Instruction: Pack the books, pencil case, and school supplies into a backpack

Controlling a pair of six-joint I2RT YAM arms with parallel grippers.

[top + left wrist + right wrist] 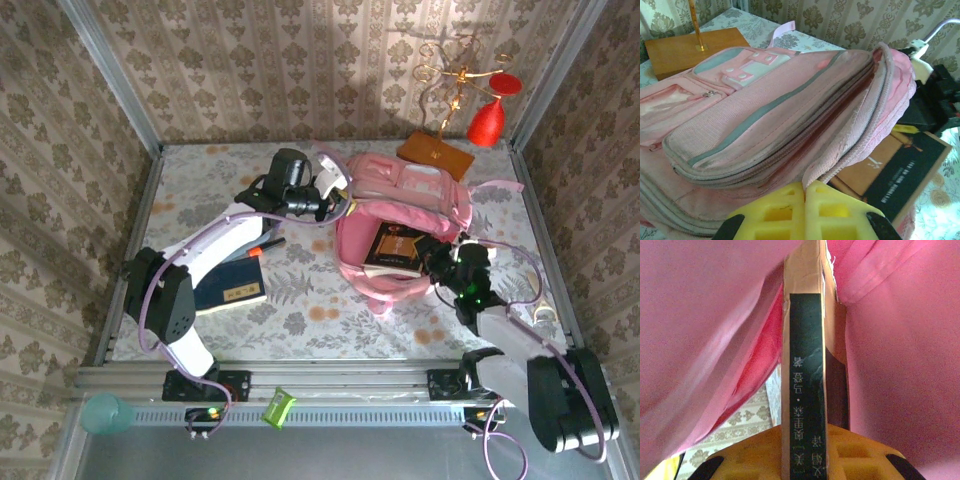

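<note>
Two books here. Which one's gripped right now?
The brown book, clamped in the right end effector and partly inside the backpack. The navy book lies loose on the table by the left arm.

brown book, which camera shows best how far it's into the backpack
Top external: most of the brown book cover shows, lying in the backpack open mouth, with the right tool at its right edge. Left wrist shows one corner under the flap. Right wrist shows its spine, clamped in that tool.
</note>
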